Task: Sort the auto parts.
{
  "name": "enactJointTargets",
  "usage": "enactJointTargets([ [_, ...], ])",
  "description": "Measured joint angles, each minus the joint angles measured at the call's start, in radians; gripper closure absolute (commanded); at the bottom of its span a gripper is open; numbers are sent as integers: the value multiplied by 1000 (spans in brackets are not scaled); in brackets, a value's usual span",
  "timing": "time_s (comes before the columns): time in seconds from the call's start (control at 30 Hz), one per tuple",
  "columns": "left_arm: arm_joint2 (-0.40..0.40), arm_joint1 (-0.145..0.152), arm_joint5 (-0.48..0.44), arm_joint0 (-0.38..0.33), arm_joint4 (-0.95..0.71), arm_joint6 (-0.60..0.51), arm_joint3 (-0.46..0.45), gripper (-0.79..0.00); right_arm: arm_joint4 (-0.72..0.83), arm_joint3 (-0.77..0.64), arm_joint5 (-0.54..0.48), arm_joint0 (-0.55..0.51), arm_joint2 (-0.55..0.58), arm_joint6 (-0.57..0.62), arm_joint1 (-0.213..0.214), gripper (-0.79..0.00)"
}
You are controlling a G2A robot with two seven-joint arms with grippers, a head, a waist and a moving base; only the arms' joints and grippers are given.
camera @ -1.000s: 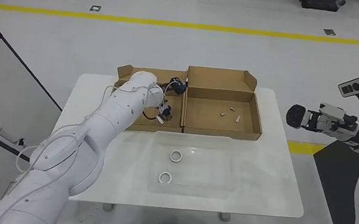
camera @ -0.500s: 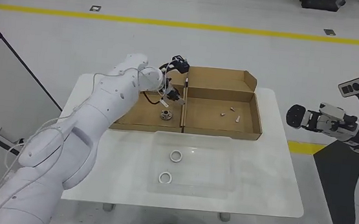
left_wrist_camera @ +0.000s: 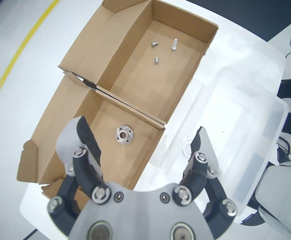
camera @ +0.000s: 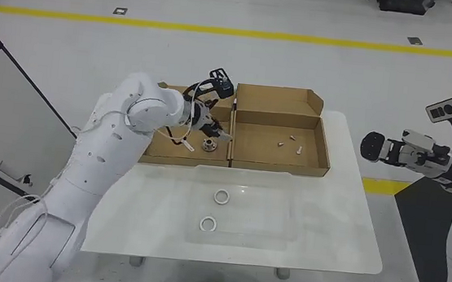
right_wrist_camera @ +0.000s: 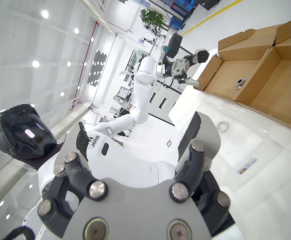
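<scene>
Left gripper: we see it [left_wrist_camera: 141, 127] hanging above the left-hand open brown cardboard box [camera: 160, 148], fingers spread wide with nothing between them.
Flange: the small round silver metal flange with a centre bore [left_wrist_camera: 124, 135] lies flat on that box's floor, close to the wall shared with the neighbouring box. In our left wrist view it sits between the two fingertips and below them, apart from both.
Right box: the second open brown cardboard box [camera: 268, 149] butts against the first. We count three small silver screws on its floor, one [left_wrist_camera: 154, 43], a longer one [left_wrist_camera: 174, 44] and one [left_wrist_camera: 156, 60], loosely grouped toward its far end and not touching each other.
Tray: the shallow clear plastic tray [camera: 283, 224] sits on the white table [camera: 339, 242], just in front of both boxes.
Rings: we see two white rings in the tray's left half, one [camera: 221, 196] nearer the boxes and one [camera: 208, 224] nearer the robot, well apart.
Right gripper: it [right_wrist_camera: 138, 123] is held out past the table's right edge, off the table and well apart from all the parts. Its fingers are parted and it carries nothing.
</scene>
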Motion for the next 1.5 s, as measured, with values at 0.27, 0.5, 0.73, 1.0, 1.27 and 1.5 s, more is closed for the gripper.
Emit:
enactJointTargets([
  [0.27,-112,51,-14,218,-28,-90,-305,-785,0,0,0,0,0,0,0,-785],
  [0.5,-112,59,-15,257,-52,-90,-361,-785,0,0,0,0,0,0,0,-785],
  [0.73,-108,59,-14,259,-45,-87,-362,-785,0,0,0,0,0,0,0,-785],
  [1.0,131,89,-16,193,128,-90,-401,-785,0,0,0,0,0,0,0,-785],
  [1.27,390,134,38,15,109,-143,-361,-785,0,0,0,0,0,0,0,-785],
  [1.5,390,134,39,12,106,-141,-360,-785,0,0,0,0,0,0,0,-785],
])
